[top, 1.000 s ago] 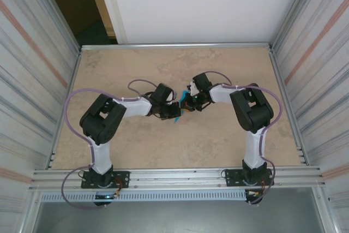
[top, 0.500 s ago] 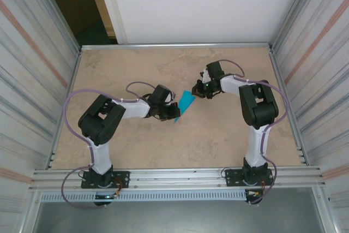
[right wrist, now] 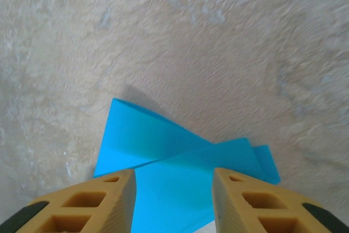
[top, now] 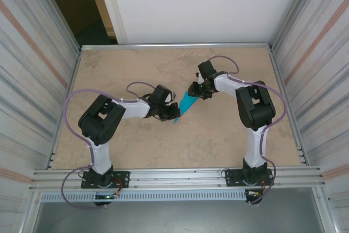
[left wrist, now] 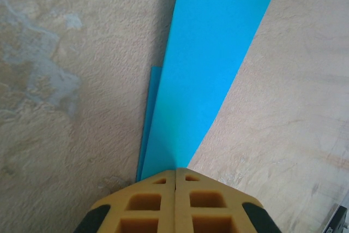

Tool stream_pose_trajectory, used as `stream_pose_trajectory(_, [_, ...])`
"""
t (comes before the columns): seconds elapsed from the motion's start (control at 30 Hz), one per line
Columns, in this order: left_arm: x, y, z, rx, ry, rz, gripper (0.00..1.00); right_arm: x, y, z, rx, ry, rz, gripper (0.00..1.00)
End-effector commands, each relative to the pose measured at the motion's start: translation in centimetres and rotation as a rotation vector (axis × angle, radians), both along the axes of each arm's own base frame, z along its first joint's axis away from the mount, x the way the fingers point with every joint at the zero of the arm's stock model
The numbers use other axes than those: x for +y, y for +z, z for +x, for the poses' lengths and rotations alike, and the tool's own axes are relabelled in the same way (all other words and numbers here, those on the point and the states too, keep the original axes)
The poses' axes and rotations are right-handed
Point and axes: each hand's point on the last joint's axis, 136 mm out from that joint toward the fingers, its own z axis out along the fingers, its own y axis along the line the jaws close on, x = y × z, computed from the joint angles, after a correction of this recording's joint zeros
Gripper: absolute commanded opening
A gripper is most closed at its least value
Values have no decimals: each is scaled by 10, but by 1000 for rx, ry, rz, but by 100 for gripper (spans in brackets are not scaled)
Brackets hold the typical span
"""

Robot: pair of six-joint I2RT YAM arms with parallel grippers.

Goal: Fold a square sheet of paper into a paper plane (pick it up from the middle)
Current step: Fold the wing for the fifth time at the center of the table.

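Observation:
The square sheet of paper is folded into a narrow turquoise paper plane (top: 187,103) near the middle of the table. My left gripper (top: 175,111) is shut on its pointed end, and in the left wrist view the paper plane (left wrist: 212,69) fans out from the closed left gripper (left wrist: 175,171). My right gripper (top: 192,89) hangs open at the wide far end. In the right wrist view the right gripper (right wrist: 172,172) straddles the paper plane (right wrist: 163,140) without touching it. Layered flaps and a crease show there.
The beige stone-patterned table (top: 136,69) is bounded by a metal rail (top: 174,45) at the back and pale striped walls (top: 32,80) on both sides. Both arm bases sit at the near edge.
My right gripper let go of the paper, opened and drew back up and right, then edged toward the wide end. The left gripper kept its hold in place.

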Motion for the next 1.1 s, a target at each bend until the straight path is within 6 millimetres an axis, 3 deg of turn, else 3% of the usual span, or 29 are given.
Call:
stream_pose_trajectory(0.0, [31,-47,-34,167,10,156,0,-6,30,-1,-88,-3,-41,36])
stream_pose_trajectory(0.1, [32,-49,-35,170,10,161,0,-8,50,-2,-157,-37,-17,36])
stream_pose_trajectory(0.2, [32,-49,-35,170,10,161,0,2,56,-13,-168,-21,48,33])
stream_pose_trajectory(0.37, [32,-49,-34,167,9,163,0,40,30,-44,-50,77,132,12])
stream_pose_trajectory(0.57, [34,-50,-35,172,16,170,0,59,2,-57,35,95,199,4])
stream_pose_trajectory(0.73, [37,-52,-39,183,25,180,0,47,-19,-53,67,62,208,2])
stream_pose_trajectory(0.9, [45,-59,-47,212,44,192,0,13,-37,-37,77,-20,228,2])
stream_pose_trajectory(1.07, [52,-68,-59,244,64,200,0,-18,-40,-17,55,-98,264,2])
